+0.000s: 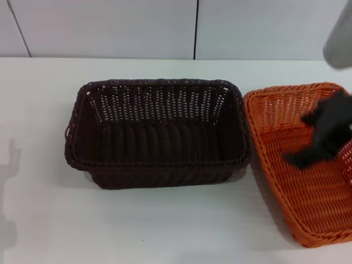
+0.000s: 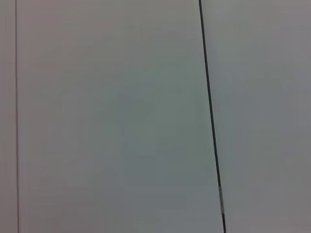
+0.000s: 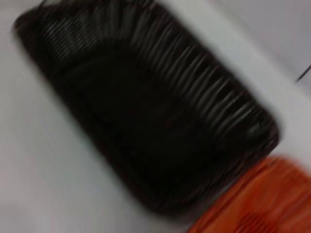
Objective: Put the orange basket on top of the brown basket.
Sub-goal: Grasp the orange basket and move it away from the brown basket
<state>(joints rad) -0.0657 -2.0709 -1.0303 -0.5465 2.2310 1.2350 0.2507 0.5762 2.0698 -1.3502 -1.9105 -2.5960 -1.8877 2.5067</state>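
Observation:
The brown basket (image 1: 157, 132) stands upright and empty in the middle of the white table. It also shows in the right wrist view (image 3: 141, 111). The orange basket (image 1: 300, 181) stands right beside it on its right, partly cut off by the picture's right edge. A corner of it shows in the right wrist view (image 3: 252, 204). My right gripper (image 1: 301, 138) hovers over the inside of the orange basket, near its far right part, with its black fingers apart and nothing between them. My left gripper is out of view.
The white table (image 1: 165, 225) has bare surface in front of and to the left of the brown basket. A pale panelled wall (image 1: 110, 27) runs along its far edge. The left wrist view shows only the wall (image 2: 121, 116).

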